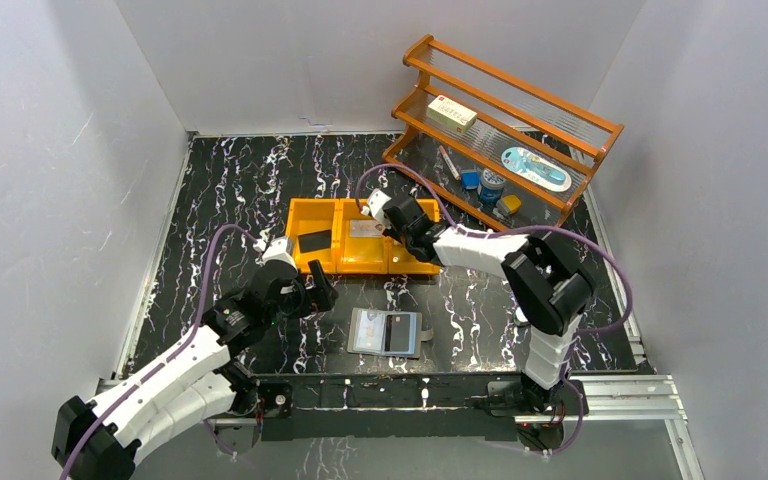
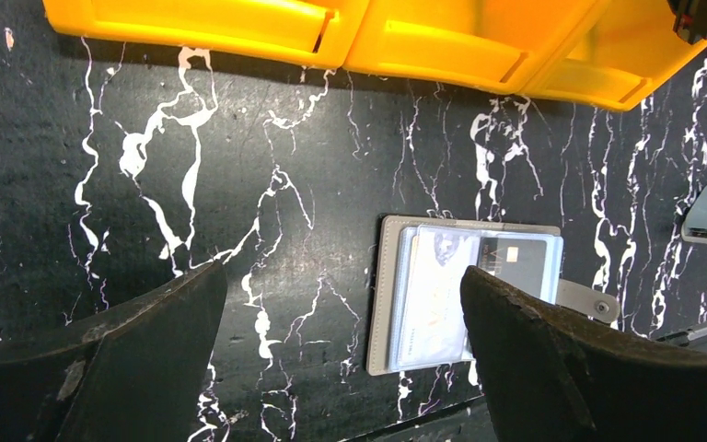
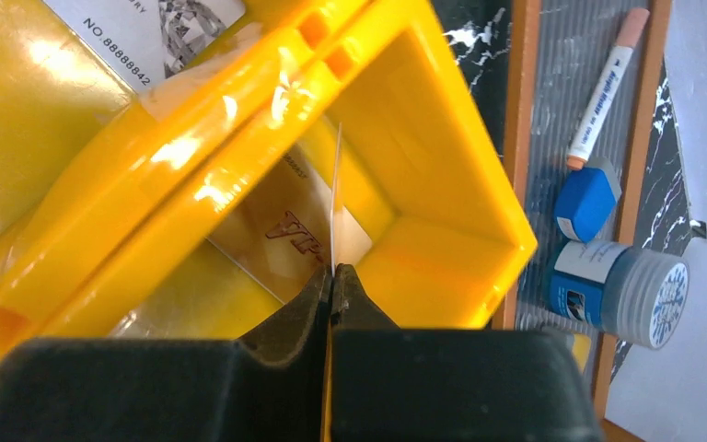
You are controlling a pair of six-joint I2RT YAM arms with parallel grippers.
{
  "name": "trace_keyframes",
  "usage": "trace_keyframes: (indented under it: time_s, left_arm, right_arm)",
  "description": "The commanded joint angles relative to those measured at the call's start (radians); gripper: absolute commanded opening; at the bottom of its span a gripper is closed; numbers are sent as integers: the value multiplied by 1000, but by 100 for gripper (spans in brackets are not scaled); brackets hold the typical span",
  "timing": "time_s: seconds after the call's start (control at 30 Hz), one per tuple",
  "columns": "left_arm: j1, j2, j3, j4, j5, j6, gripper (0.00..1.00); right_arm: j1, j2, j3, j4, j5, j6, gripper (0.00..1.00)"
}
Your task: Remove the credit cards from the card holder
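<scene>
The right gripper (image 3: 331, 276) has its jaws pressed together on a thin card (image 3: 335, 198). The card is seen edge-on as a pale line, so its colour cannot be told. The gripper hangs over the right-hand compartment of an orange bin (image 3: 451, 267). A tan card face (image 3: 281, 226) with dark lettering shows inside that compartment, just beside the pinched edge; whether it belongs to the same card is unclear. A silvery card (image 1: 365, 228) lies in the bin's middle compartment, and a black card (image 1: 314, 241) lies in the left one.

The left gripper (image 2: 342, 276) has its jaws wide apart with nothing between them. It hovers above the black marbled table (image 2: 147, 166), near the bin's front wall. The card holder (image 2: 385, 304) lies open and flat on the table just beside one fingertip — apart from the bin, on the side toward the arms' bases. A pale card (image 2: 437, 295) sits in one leaf and a dark card (image 2: 515, 256) in the other.

Behind the bin stands a wooden rack (image 1: 520, 88) — on it, a pen (image 3: 603, 87) and a small jar (image 3: 617, 293).
</scene>
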Motion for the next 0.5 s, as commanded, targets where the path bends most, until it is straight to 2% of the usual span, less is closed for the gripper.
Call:
trace_keyframes:
  time_s: [0.0,0.1,0.23,0.37,0.47]
  left_arm:
    - [6,-7,-4,-24,-11,-9,98]
    - [6,6,4,-24,-11,-6,98]
    - [6,17,12,-24,-13,-5,98]
    - [6,26,14,-24,-11,-5,98]
    - [7,28,13,-24,-9,-5,98]
  right_arm:
    - [-6,46,65,-18,-18,-80,0]
    - [-8,72,92,-86,-63,-76,0]
    - [-10,75,110,-148,-101,-48,5]
    - [-15,48,99,-168,-152,-28,13]
    - [-23,26,87,-173,-192,-20,24]
